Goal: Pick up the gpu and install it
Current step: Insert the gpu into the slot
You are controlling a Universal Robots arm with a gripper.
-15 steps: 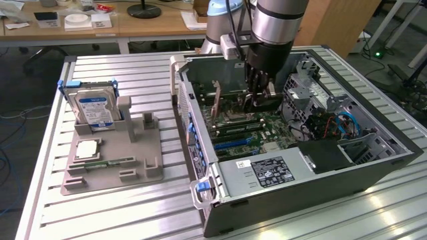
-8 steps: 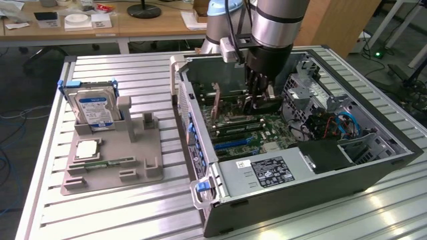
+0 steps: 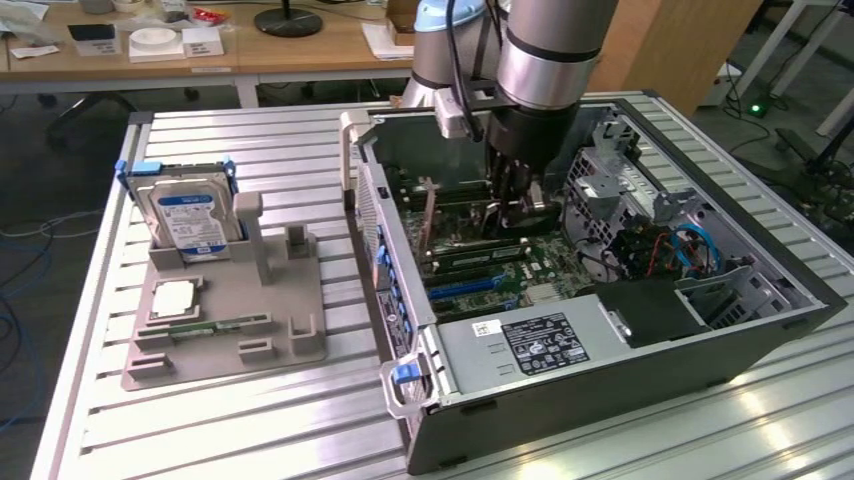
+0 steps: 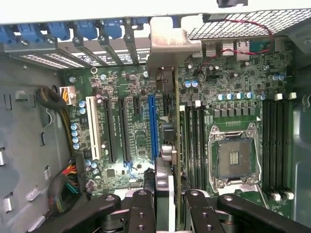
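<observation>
The pincer (image 4: 166,204) is down inside the open computer case (image 3: 747,330), and its two black fingers (image 4: 142,213) are opening around the gpu (image 4: 167,145). The gpu is a thin card seen edge-on in the wrist view. It stands upright over the green board (image 4: 233,97), just beside the long blue slot (image 4: 152,127). Its silver end plate (image 4: 167,46) reaches up to the back wall of the case (the wall with the blue clips). On the other side of the card sit the dark memory slots (image 4: 194,141) and the square chip socket (image 4: 234,158).

In the exterior view, the arm (image 3: 547,60) comes straight down into the case. Toward the exterior view's left, a grey holder (image 3: 227,310) sits on the bench (image 3: 267,420). A hard drive (image 3: 187,215) stands in it, well apart from the case.
</observation>
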